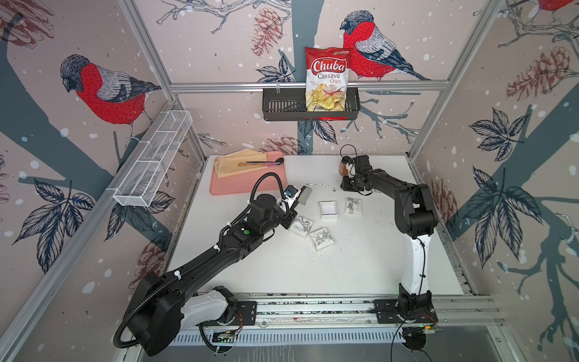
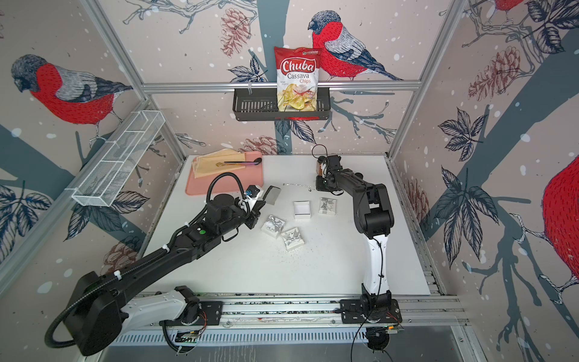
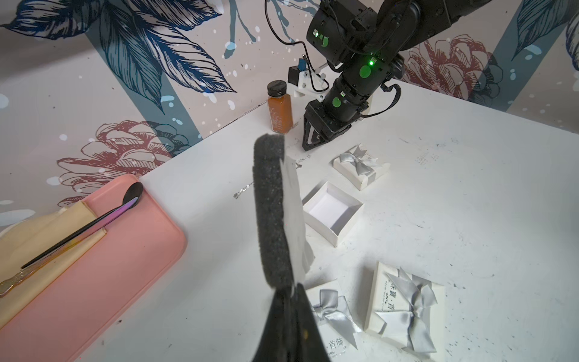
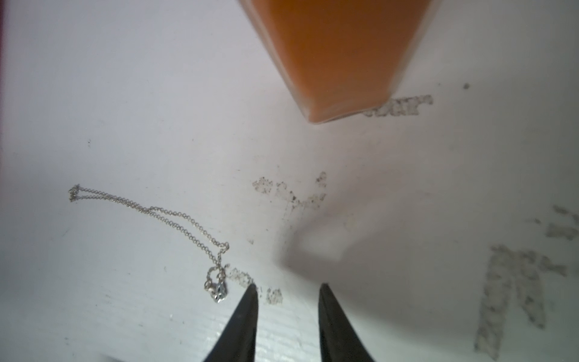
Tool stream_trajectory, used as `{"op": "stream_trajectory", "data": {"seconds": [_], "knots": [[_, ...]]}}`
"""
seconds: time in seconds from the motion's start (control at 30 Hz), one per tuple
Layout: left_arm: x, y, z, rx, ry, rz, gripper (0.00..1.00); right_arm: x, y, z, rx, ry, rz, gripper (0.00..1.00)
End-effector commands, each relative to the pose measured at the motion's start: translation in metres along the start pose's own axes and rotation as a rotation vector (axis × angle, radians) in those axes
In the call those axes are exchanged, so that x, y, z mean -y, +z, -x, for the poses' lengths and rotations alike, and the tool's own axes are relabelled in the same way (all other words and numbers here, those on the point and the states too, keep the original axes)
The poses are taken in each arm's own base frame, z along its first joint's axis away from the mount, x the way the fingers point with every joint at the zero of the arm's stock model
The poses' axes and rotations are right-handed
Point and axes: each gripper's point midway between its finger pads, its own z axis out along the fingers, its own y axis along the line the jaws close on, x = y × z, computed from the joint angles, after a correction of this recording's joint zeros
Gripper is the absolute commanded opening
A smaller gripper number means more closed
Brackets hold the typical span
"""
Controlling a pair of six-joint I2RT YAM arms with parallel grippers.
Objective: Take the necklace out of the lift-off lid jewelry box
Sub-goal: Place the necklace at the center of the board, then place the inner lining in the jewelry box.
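Since the necklace (image 4: 150, 210) lies stretched on the bare table (image 1: 360, 269), outside the open jewelry box (image 1: 329, 209) and on its far side, I judge the task all but done and the step in hand to be clearing the right gripper (image 4: 286, 286) away. Its jaws stand apart with nothing between them, and the pendant end rests just beside one fingertip. I would lift straight up before swinging off, so that no finger drags the chain, and I would mind the orange bottle (image 4: 338, 56) standing close on the far side. The left gripper (image 3: 292, 286) is clamped on a dark foam insert (image 3: 269, 213) with white backing, held above the table left of the box, and can wait there. The right wrist view resolves every link and the gap at the fingertip, but shows no box. Both top views give the layout: the box, what seems to be its bowed lid (image 1: 353, 205) to its right, and two more bowed boxes (image 1: 300, 226) (image 1: 321, 238) nearer. There the necklace is only a faint thread. The left wrist view best shows the box interior empty, though the foam hides the chain's middle.
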Motion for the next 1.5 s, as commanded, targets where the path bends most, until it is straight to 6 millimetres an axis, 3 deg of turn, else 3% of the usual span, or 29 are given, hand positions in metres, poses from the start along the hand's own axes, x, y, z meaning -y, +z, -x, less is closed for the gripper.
{"op": "stream_trajectory", "data": {"seconds": [0.0,0.2,0.37,0.53,0.73,0.87,1.2,1.3,1.47], "knots": [[-0.001,0.004,0.021,0.079,-0.015,-0.007,0.0,-0.015,-0.018,0.007,0.036,-0.044,0.045,0.44],[0.009,0.013,0.033,0.093,-0.04,-0.081,0.0,-0.079,-0.071,0.003,0.15,-0.16,0.414,0.53],[0.022,0.01,0.047,0.105,-0.02,-0.19,0.0,-0.129,-0.14,-0.019,0.26,-0.334,0.731,0.53],[0.035,0.002,0.053,0.096,-0.008,-0.341,0.0,-0.152,-0.197,-0.024,0.352,-0.461,0.863,0.59],[0.037,-0.008,0.053,0.084,-0.013,-0.453,0.0,-0.17,-0.241,-0.036,0.38,-0.569,1.001,0.58],[0.041,-0.007,0.047,0.056,0.003,-0.483,0.0,-0.179,-0.255,-0.041,0.382,-0.606,1.062,0.59],[0.048,-0.007,0.048,0.052,0.011,-0.543,0.0,-0.208,-0.248,-0.049,0.317,-0.673,1.085,0.56],[0.048,-0.008,0.046,0.045,0.009,-0.539,0.0,-0.211,-0.245,-0.054,0.292,-0.68,1.092,0.49],[0.047,-0.008,0.047,0.047,0.011,-0.534,0.0,-0.212,-0.242,-0.059,0.266,-0.669,1.101,0.25]]}}
